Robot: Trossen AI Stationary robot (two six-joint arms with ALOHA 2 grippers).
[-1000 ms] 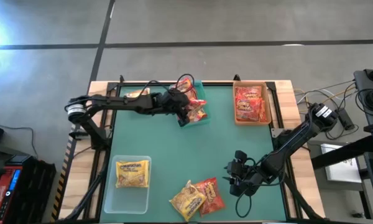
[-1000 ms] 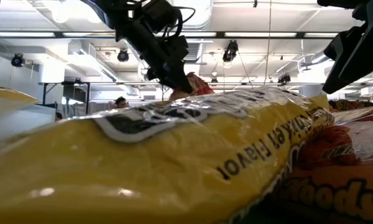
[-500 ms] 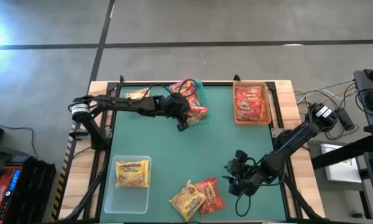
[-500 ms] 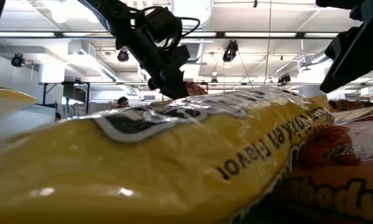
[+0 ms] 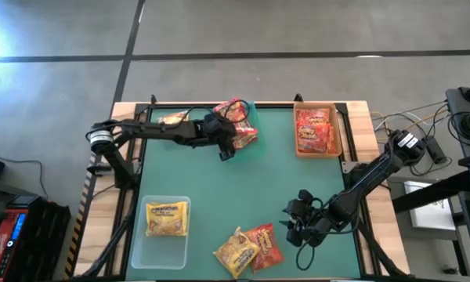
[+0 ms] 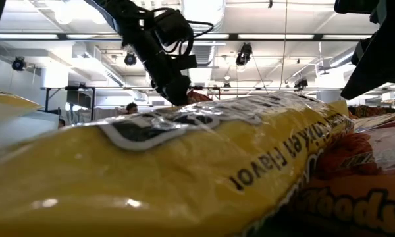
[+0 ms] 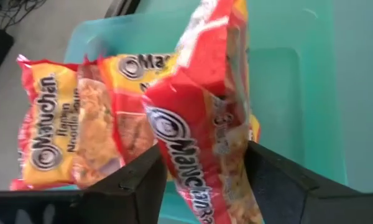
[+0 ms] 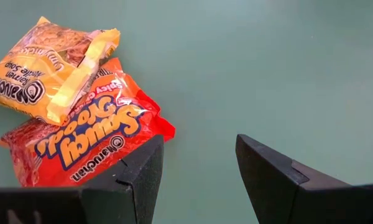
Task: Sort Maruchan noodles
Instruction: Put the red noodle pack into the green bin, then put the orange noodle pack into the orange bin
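Left claw (image 5: 229, 146) spread around red Maruchan packet (image 7: 205, 149), grip unclear; teal bin (image 7: 298, 81) mostly hidden. Right claw (image 8: 199, 165) open, empty.

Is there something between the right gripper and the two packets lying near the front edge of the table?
Nothing visible. Only bare green mat separates the open right gripper from the orange-red packet and the yellow packet lying partly over it.

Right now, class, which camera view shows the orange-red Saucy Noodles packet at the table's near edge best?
The right wrist view: the orange-red packet lies flat, label readable, a yellow packet overlapping it. The high view shows it small; the low view catches only a blurred part; the left wrist view misses it.
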